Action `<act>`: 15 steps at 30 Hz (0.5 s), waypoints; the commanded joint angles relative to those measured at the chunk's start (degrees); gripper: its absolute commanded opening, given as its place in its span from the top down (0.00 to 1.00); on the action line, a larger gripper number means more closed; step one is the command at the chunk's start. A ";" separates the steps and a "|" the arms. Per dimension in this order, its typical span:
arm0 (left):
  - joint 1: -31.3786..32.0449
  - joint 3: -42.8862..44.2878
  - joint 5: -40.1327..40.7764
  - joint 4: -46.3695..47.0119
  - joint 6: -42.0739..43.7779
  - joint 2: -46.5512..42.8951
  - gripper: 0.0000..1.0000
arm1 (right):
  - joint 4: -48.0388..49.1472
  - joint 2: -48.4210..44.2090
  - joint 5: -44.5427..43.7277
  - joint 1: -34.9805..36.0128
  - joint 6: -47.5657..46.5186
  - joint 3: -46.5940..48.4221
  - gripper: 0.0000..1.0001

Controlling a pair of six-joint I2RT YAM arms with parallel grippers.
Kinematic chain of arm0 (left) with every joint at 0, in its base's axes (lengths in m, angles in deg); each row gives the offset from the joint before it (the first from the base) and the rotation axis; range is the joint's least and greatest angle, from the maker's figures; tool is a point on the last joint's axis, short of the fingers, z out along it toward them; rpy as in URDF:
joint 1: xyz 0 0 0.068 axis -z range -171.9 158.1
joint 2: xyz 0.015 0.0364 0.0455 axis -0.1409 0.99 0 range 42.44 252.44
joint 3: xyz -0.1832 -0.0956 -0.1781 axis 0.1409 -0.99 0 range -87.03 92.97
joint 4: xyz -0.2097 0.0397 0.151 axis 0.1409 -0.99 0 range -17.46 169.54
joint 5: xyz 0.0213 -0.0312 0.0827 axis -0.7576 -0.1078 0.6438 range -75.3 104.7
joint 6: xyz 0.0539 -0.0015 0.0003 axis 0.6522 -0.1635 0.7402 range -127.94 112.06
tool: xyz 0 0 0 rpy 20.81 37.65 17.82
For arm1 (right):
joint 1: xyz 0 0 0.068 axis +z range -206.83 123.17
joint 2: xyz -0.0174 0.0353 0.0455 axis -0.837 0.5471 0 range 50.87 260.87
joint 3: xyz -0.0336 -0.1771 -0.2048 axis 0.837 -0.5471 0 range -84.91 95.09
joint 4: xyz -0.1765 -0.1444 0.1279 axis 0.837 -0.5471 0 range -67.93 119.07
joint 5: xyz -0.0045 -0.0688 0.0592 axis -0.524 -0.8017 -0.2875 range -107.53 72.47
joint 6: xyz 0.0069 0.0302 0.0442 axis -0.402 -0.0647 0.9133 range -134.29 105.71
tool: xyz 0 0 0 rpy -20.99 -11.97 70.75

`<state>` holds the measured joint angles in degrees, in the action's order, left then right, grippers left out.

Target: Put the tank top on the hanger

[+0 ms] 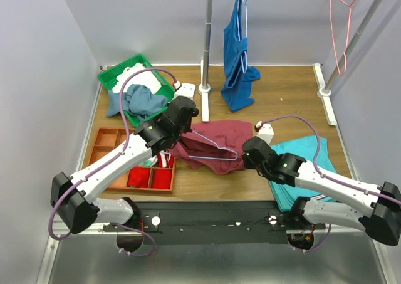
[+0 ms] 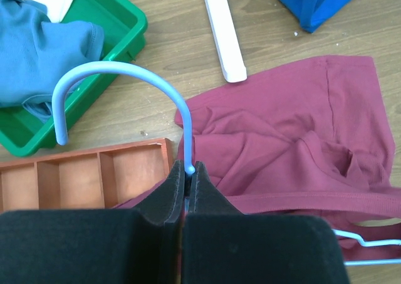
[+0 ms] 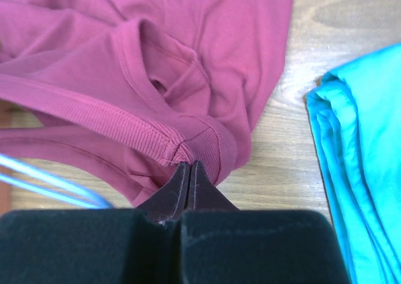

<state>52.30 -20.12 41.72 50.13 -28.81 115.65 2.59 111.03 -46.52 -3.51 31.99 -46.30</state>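
The maroon tank top (image 1: 219,136) lies crumpled on the wooden table's middle. The pale blue wire hanger (image 1: 213,143) lies across it, one shoulder partly under the cloth. My left gripper (image 1: 190,126) is at the top's left edge. In the left wrist view it (image 2: 189,168) is shut on the hanger's neck, just under the curved hook (image 2: 125,68). My right gripper (image 1: 246,153) sits at the top's right corner. In the right wrist view it (image 3: 189,165) is shut on the tank top's (image 3: 188,58) ribbed edge, with the hanger wire (image 3: 50,180) to its left.
A green bin (image 1: 113,77) of cloths stands back left, a brown compartment tray (image 1: 103,146) below it. Turquoise trousers (image 1: 307,155) lie folded on the right. A royal-blue top (image 1: 238,58) hangs from the rail; a salmon hanger (image 1: 341,21) hangs back right. A rack pole (image 1: 207,39) rises centre back.
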 commanded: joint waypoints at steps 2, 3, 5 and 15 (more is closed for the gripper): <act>-0.35 -1.17 2.33 2.34 1.97 -2.54 1.00 | -4.98 -2.06 -0.63 -0.41 -2.69 4.89 0.99; -0.26 -1.26 2.33 2.43 1.97 -2.46 1.00 | -5.16 -2.33 -0.28 -0.41 -2.95 6.37 0.99; 0.00 -1.35 3.03 2.78 2.05 -2.46 1.00 | -6.38 -2.42 0.08 -0.41 -4.00 8.05 0.99; 1.58 2.16 6.19 5.06 2.67 -0.26 1.00 | -9.73 1.35 4.12 -0.41 -9.19 18.42 0.99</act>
<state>52.87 -20.95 44.43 52.21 -27.25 114.64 -4.25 110.27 -44.88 -3.68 26.07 -31.89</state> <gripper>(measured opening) 0.021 0.015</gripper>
